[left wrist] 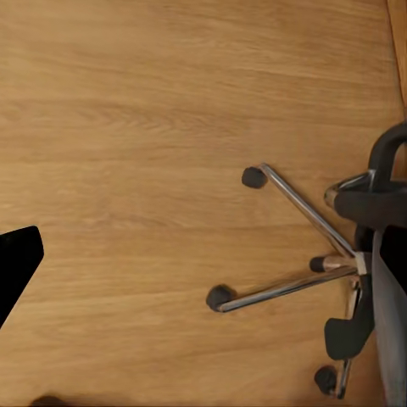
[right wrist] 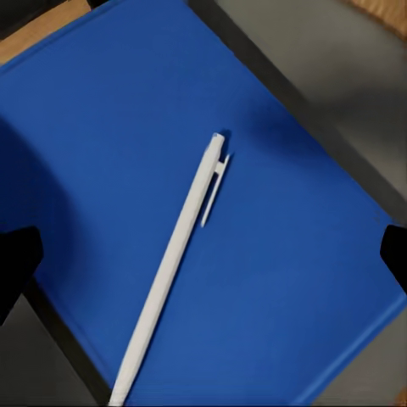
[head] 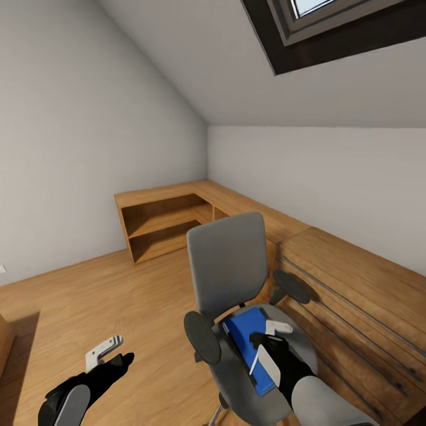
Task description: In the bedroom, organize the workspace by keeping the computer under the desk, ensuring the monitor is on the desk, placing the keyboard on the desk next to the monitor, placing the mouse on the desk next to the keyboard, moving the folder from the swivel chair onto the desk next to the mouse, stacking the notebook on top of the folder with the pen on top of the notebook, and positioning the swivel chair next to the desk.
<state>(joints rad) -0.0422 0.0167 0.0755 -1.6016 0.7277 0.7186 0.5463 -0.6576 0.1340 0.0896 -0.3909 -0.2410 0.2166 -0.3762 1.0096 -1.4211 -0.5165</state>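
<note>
On the chair (head: 228,266) seat at near right lies the blue folder (right wrist: 170,127) with a white pen (right wrist: 174,259) resting on it. Right hand (head: 271,332) hovers just above them, spread. Left hand (head: 109,350) hangs spread over the floor (left wrist: 127,127).

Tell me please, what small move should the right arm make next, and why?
Probably lower the right tool onto the pen and close on it. The white pen lies loose on the blue folder, which rests on the swivel chair seat, and the tool hangs above it with both tips wide apart. Taking the pen off first seems safer than lifting the folder with it.
</note>
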